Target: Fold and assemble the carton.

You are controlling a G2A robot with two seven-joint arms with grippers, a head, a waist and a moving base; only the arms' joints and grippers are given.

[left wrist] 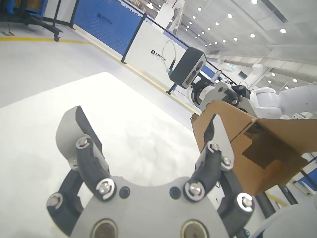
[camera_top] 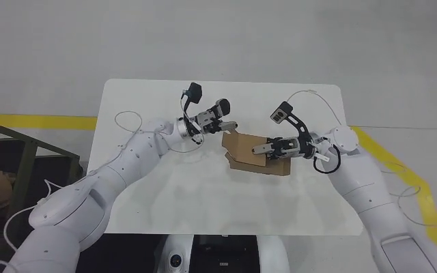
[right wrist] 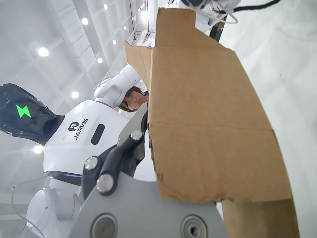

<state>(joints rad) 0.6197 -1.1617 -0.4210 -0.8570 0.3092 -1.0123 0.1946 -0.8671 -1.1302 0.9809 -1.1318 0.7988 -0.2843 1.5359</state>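
A brown carton [camera_top: 249, 151] is held up partly folded over the middle of the white table [camera_top: 171, 198], with flaps standing up. My right gripper [camera_top: 269, 149] is at the carton's right side and shut on one panel [right wrist: 203, 125]. One of its fingers [right wrist: 135, 137] shows beside the panel; the other is hidden behind the cardboard. My left gripper [camera_top: 229, 125] hovers open at the carton's far left corner. In the left wrist view the gripper [left wrist: 146, 115] holds nothing, and one finger [left wrist: 219, 134] lies right by the carton's [left wrist: 247, 154] corner; contact cannot be told.
A thin white cable [camera_top: 124, 121] loops over the table's left part and another [camera_top: 315, 95] near the far right corner. Bare tabletop lies in front of and to the left of the carton. Yellow floor tape [camera_top: 48, 122] runs beyond the table edges.
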